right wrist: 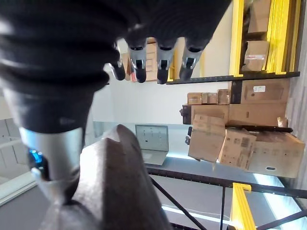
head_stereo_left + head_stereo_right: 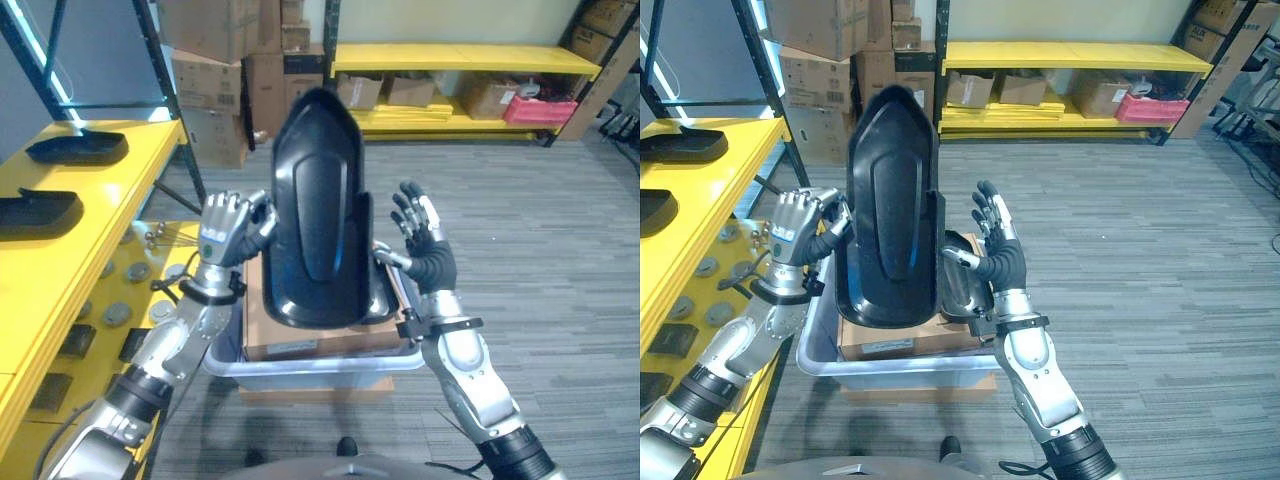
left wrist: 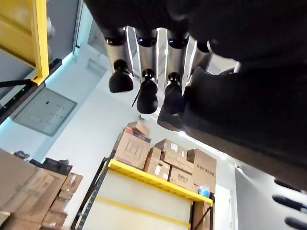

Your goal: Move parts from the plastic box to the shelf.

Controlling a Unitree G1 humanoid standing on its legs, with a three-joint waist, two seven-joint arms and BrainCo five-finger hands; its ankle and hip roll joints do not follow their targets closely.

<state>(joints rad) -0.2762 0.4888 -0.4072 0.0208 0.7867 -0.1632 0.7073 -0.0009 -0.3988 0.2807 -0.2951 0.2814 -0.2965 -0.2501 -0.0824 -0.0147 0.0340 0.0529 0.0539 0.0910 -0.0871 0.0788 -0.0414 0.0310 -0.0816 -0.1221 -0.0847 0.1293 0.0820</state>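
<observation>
Upright, black part above plastic box.

You've got one black part held upright, two more black parts on the yellow shelf, one grey plastic box, one brown carton inside it, two hands, left and right.

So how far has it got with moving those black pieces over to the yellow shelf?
Two black parts already lie on the yellow shelf, so some of the job looks done. A third black part is held upright above the plastic box, the left hand curled on its edge and the right hand open beside it. It has yet to go onto the shelf, and another dark part seems to remain in the box.
</observation>
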